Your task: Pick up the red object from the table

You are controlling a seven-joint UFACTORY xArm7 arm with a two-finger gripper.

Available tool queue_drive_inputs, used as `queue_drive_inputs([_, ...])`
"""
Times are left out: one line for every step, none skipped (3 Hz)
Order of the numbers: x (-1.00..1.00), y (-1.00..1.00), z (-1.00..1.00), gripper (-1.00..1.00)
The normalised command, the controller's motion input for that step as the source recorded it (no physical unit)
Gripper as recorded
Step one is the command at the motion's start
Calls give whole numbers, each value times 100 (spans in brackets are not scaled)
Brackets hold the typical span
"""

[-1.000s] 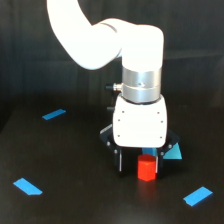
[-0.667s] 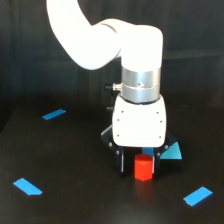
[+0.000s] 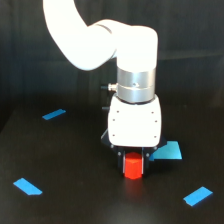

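Black table [image 3: 60, 200] across the whole lower half of the frame, bare but for a few scattered pieces. White arm [image 3: 95, 40] sweeping down from upper left to centre, wrist turned vertical, apparently to bring the tool straight down over the target. Gripper [image 3: 133, 161] low at centre, just below the white housing, dark fingers barely showing either side of the block. Three flat blue pieces and a solid teal-and-blue block: the block just right of the gripper, partly hidden behind it; one [image 3: 53, 114] at left middle; one [image 3: 27, 186] at lower left; one [image 3: 198, 196] at lower right. All well clear of the grasp line except the nearest, and probably only clutter. Red object [image 3: 133, 167] at lower centre, upright, directly under the gripper and between its fingers, top tucked up into the shadow of the housing, base seemingly on or just off the table. Cannot tell whether fingers press the block or merely flank it: contact hidden in shadow.
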Motion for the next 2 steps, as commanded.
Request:
queue_drive_inputs([-47, 5, 72, -100])
queue_drive_inputs([-48, 12, 79, -96])
